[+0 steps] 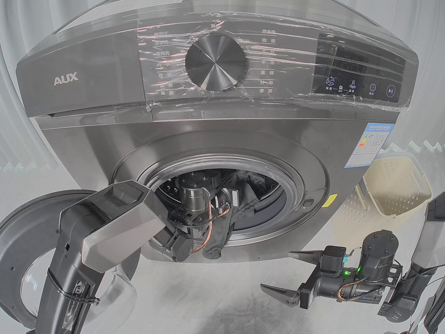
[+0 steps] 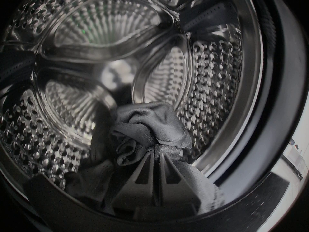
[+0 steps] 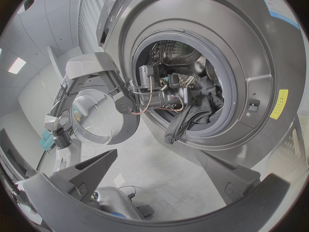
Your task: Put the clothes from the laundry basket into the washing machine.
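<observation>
The left tool [image 2: 156, 157] is inside the drum of the washing machine [image 1: 92, 140]. Its fingers are together and, as far as the dim drum allows, seem clamped on a bunched fold of the dark grey garment [image 2: 151, 123]. The garment lies at the drum's front lower edge, with one end hanging out over the opening's lower rim. The door [image 1: 23, 237] stands open at the machine's left side. The right tool [image 1: 276, 271] hovers above the floor before the machine's lower right corner, fingers wide apart. The laundry basket [image 1: 398, 186] stands just beside the machine's right side.
</observation>
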Controlling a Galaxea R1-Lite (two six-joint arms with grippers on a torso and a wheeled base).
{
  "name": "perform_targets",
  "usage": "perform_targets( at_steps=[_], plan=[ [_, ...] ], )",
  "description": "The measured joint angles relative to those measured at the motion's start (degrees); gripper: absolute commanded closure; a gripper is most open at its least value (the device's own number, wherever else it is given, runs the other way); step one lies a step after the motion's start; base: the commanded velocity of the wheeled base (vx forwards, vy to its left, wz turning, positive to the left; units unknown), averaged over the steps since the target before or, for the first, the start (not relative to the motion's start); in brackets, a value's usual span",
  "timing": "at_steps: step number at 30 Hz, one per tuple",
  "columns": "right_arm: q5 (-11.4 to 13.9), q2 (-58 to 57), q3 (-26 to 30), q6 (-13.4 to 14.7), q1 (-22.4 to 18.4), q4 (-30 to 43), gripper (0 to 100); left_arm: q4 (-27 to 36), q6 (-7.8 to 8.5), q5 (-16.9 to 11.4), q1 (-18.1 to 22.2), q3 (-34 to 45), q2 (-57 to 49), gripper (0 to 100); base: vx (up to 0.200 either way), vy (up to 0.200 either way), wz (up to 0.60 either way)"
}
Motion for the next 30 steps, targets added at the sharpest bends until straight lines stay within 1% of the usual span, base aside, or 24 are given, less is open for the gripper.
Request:
perform_targets(
  at_steps=[4,7,8,12,16,20,22,26,30],
  plan=[
    [0.02,0.0,-0.02,0.02,-0.05,0.0,0,0.0,-0.44,1.1,0.16,-5.21,0.83,100,0.0,0.0,0.0],
    [0.0,0.0,-0.02,0.05,-0.11,0.0,0,-0.02,-0.46,2.19,0.35,-8.79,1.99,100,0.0,0.0,0.0],
    [0.02,0.0,-0.02,0.05,-0.13,0.0,0,0.0,-0.46,2.35,0.44,-9.51,2.38,0,0.0,0.0,0.0],
    [0.02,-0.01,0.02,0.06,-0.21,0.0,0,-0.13,-0.37,2.52,0.66,-9.73,3.23,0,0.0,0.0,0.0],
    [0.17,-0.01,0.28,0.11,-0.24,0.0,0,0.17,-0.46,2.11,0.69,-6.42,2.84,0,0.0,0.0,0.0],
    [0.22,-0.01,0.39,0.13,-0.24,0.0,0,0.48,-0.41,1.01,0.69,-1.71,1.33,0,0.0,0.0,0.0],
    [0.24,-0.01,0.44,0.13,-0.21,-0.02,0,1.05,-0.3,0.29,0.61,1.65,0.22,0,0.0,0.0,0.0],
    [0.24,-0.01,0.52,0.09,-0.1,-0.02,0,2.63,0.0,-2.08,0.35,8.96,-2.4,0,0.0,0.0,0.0],
    [0.28,0.05,0.63,0.06,0.01,0.0,0,3.75,1.08,-4.05,0.24,14.2,-4.55,0,0.0,0.0,0.0]
  ],
)
